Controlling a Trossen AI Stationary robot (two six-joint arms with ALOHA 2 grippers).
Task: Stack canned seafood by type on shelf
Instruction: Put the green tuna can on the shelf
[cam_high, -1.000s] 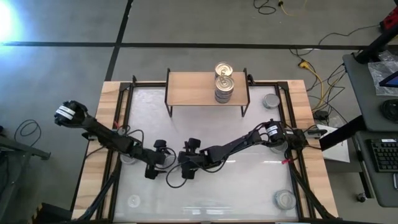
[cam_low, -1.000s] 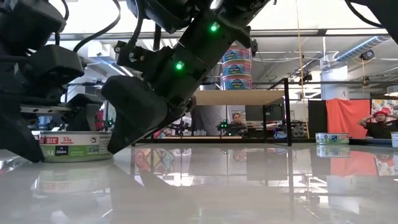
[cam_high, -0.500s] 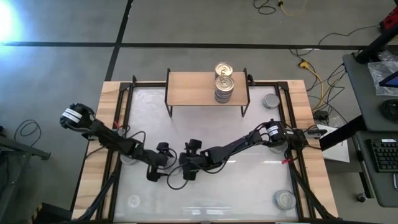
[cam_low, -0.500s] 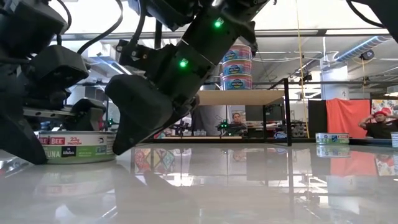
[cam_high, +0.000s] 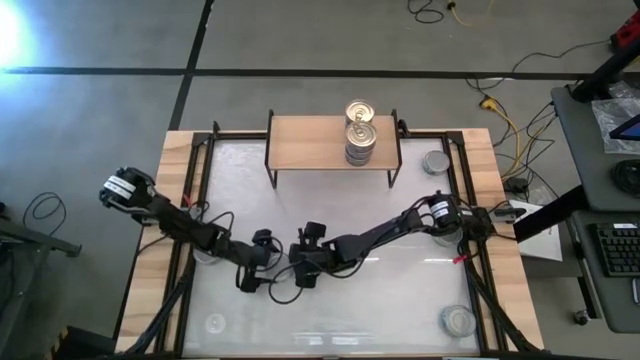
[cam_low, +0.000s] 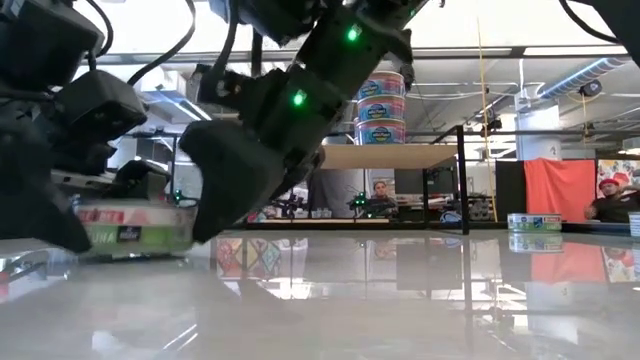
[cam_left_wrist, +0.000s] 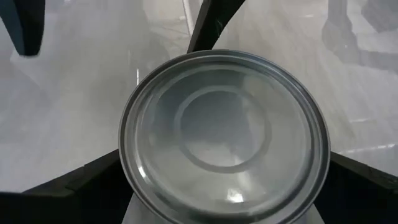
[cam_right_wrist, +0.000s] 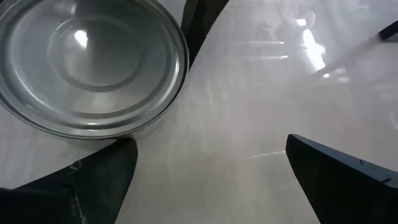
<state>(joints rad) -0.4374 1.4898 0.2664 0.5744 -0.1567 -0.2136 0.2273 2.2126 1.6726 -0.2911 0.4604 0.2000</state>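
Shelf (cam_high: 310, 143) at table's back edge, two stacks of tins (cam_high: 360, 140) on it.
My left gripper (cam_left_wrist: 227, 205) straddles a silver-topped tin (cam_left_wrist: 224, 143) mid-table, jaws apart, apparently for pickup; right gripper (cam_right_wrist: 208, 168) spread alongside.

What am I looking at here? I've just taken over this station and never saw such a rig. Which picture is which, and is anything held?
These are two dark robot arms working at a white wooden-edged table. One picture looks straight down, one looks level across the tabletop, and one comes from each wrist. On the small light-wood shelf with black legs stand two stacks of round metal tins. The left pincer stands open astride a plain silver-topped round tin. Whether it grips the tin yet, I cannot tell. The right pincer is open and empty beside that tin. Another grey-topped tin lies loose on the table.
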